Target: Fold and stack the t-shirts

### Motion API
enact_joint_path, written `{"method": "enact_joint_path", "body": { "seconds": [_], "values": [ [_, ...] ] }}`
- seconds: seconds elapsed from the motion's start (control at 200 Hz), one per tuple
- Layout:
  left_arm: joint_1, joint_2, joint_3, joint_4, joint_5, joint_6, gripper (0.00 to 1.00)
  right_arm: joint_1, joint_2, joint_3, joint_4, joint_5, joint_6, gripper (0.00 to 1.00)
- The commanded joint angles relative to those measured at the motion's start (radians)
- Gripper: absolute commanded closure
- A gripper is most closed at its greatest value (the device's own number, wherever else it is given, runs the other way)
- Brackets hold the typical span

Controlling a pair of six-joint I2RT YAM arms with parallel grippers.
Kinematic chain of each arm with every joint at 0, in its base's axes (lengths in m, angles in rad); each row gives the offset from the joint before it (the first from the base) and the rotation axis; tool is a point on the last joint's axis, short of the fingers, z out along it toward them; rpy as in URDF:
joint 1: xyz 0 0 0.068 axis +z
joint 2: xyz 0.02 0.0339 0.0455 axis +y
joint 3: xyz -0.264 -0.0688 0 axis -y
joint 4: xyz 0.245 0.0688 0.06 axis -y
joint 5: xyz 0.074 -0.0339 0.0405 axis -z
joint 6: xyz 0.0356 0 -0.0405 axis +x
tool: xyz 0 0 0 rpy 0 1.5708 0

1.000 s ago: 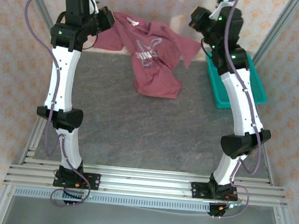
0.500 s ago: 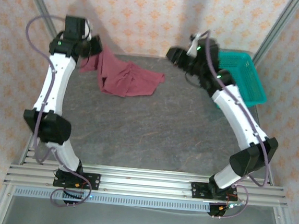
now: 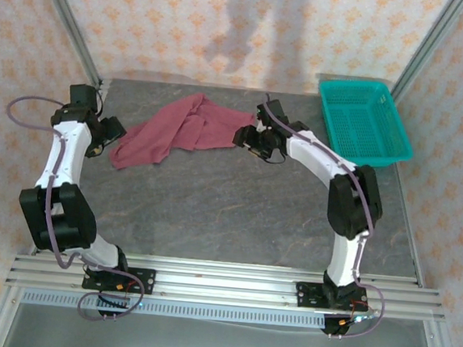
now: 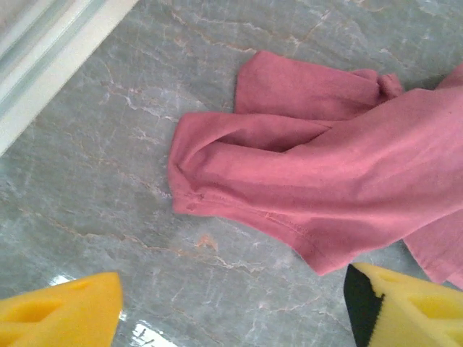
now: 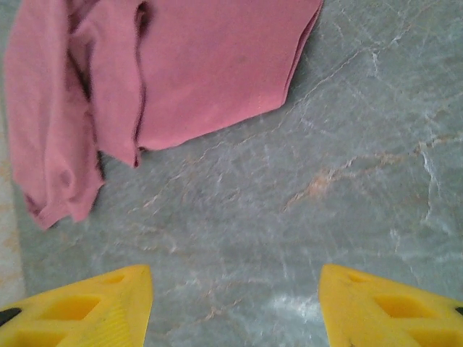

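From above, the t-shirt (image 3: 179,128) lies bunched in a band across the upper middle of the frame on the table (image 3: 237,206). My left gripper (image 3: 109,134) is at its left end and my right gripper (image 3: 247,136) at its right end. A basket (image 3: 361,83) sits upper right. In my left wrist view, the left gripper (image 4: 231,311) is spread wide with nothing between its fingers, and the t-shirt (image 4: 325,181) covers centre and right. In my right wrist view, the right gripper (image 5: 235,303) is likewise spread and empty, with the t-shirt (image 5: 195,72) upper left.
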Motion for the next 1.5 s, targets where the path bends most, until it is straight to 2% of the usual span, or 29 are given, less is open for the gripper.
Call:
{"method": "enact_joint_path", "body": {
  "seconds": [0.0,0.2,0.265,0.33,0.545,0.706,0.841,0.971,1.206,1.376,1.496],
  "values": [
    [-0.098,-0.083,0.091,-0.115,-0.114,-0.002,0.15,0.000,0.066,0.083,-0.054,0.060,-0.012,0.38],
    [-0.300,-0.067,0.003,-0.047,0.162,-0.096,0.16,-0.025,0.158,0.152,-0.031,0.056,0.033,0.38],
    [-0.353,-0.026,-0.047,0.055,0.244,-0.170,0.18,-0.034,0.169,0.145,-0.002,0.039,0.054,0.39],
    [-0.381,0.016,-0.073,0.141,0.271,-0.230,0.21,-0.041,0.174,0.142,0.013,0.027,0.063,0.39],
    [-0.419,0.205,0.005,0.244,0.284,-0.295,0.29,-0.047,0.173,0.101,0.039,0.005,0.062,0.40],
    [-0.434,0.342,0.075,0.227,0.266,-0.322,0.34,-0.062,0.161,0.058,0.056,-0.001,0.068,0.41],
    [-0.443,0.402,0.112,0.271,0.255,-0.349,0.36,-0.071,0.150,0.032,0.077,-0.012,0.070,0.41],
    [-0.449,0.496,0.168,0.258,0.233,-0.360,0.40,-0.076,0.149,0.018,0.084,-0.015,0.070,0.41],
    [-0.453,0.570,0.205,0.251,0.183,-0.384,0.47,-0.089,0.152,0.006,0.098,-0.027,0.070,0.42],
    [-0.453,0.590,0.214,0.281,0.140,-0.413,0.58,-0.092,0.173,0.030,0.105,-0.040,0.075,0.42],
    [-0.453,0.596,0.221,0.286,0.123,-0.424,0.75,-0.092,0.200,0.050,0.132,-0.057,0.100,0.42]
  ]
}}
